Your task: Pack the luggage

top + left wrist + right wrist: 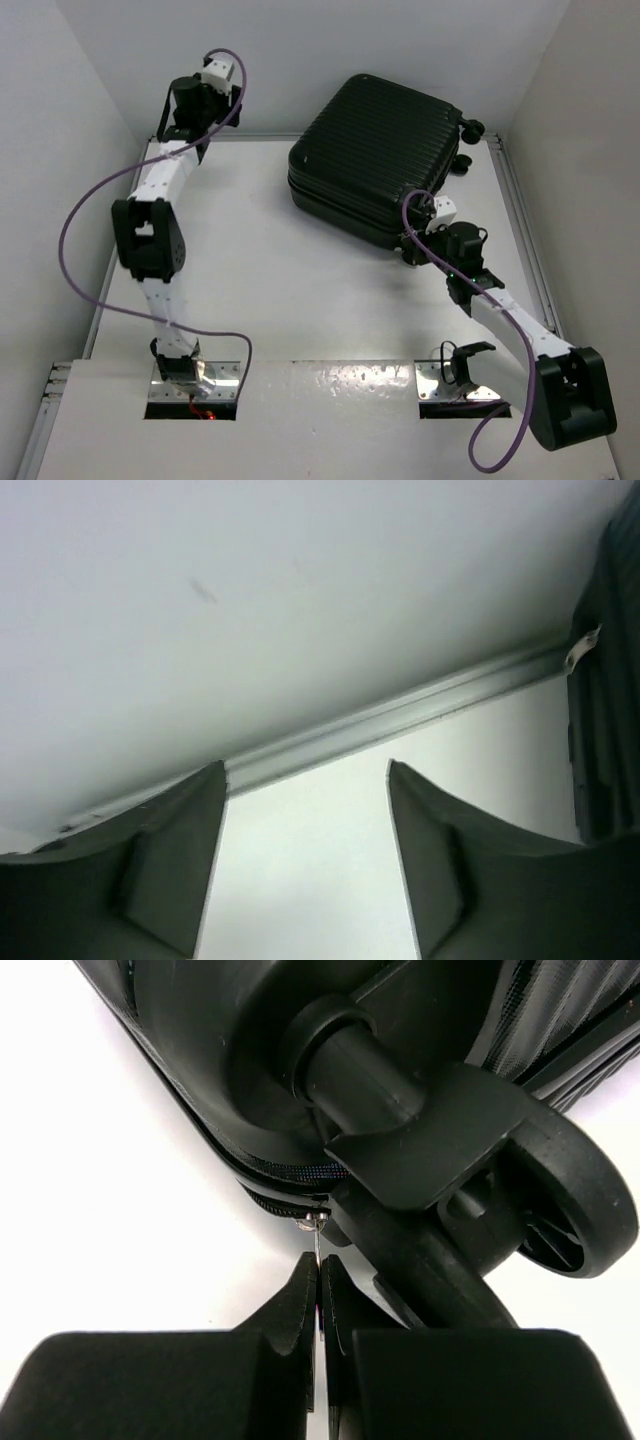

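Observation:
The luggage (375, 160), a large black ribbed hard-shell suitcase with small wheels, lies closed at the back right of the table. My right gripper (425, 232) is at its near right corner, by a wheel (565, 1200). In the right wrist view my right gripper (319, 1265) is shut on the thin metal zipper pull (316, 1232) that hangs from the zipper line. My left gripper (195, 100) is at the back left of the table, far from the luggage. In the left wrist view my left gripper (305, 770) is open and empty, with the luggage's edge (605, 700) at the right.
White walls stand on the left, back and right of the table (250, 250). A metal rail (400, 715) runs along the table's back edge. Purple cables (90, 215) hang off both arms.

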